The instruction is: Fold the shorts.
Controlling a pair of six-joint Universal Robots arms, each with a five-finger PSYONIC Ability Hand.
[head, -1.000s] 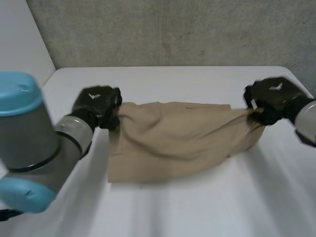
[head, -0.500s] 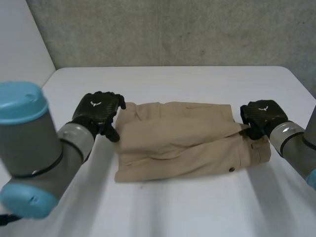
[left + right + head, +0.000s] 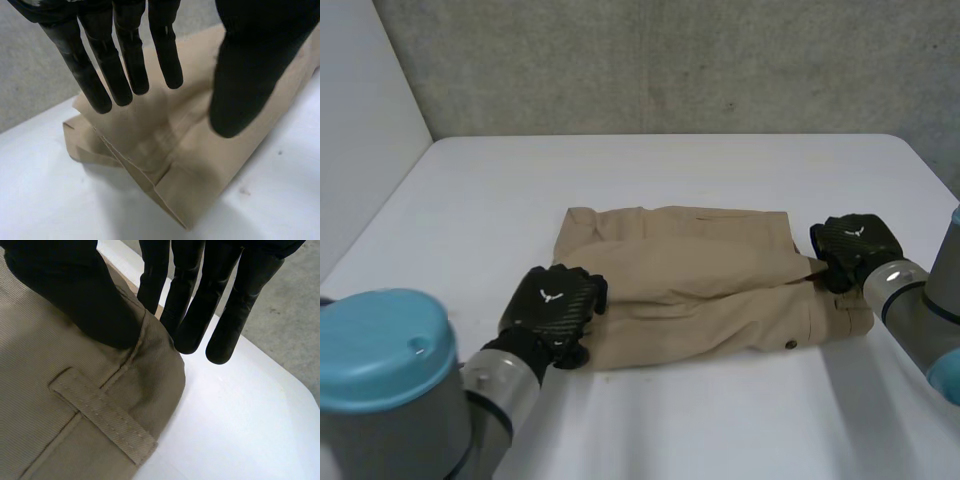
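Observation:
The tan shorts (image 3: 690, 290) lie folded lengthwise on the white table (image 3: 670, 170), waistband end to the right. My left hand (image 3: 552, 305) hovers over their near left corner, fingers straight, thumb apart, nothing in it. In the left wrist view the left hand (image 3: 125, 60) spreads above the leg hems of the shorts (image 3: 165, 150). My right hand (image 3: 855, 245) rests at the waistband end. There the right hand (image 3: 75, 295) has its thumb on top of the shorts (image 3: 60, 405) and its fingers behind the edge, pinching a ridge of cloth beside a belt loop (image 3: 100, 415).
A grey wall stands behind the table's far edge. A white panel (image 3: 360, 130) rises at the far left. Bare tabletop surrounds the shorts on all sides. My left forearm with its light-blue cap (image 3: 380, 350) fills the near left corner.
The shorts, stretched in the air between both hands, have come down flat on the table. My left hand let go of the far left corner and moved toward me. The right hand lowered, still gripping.

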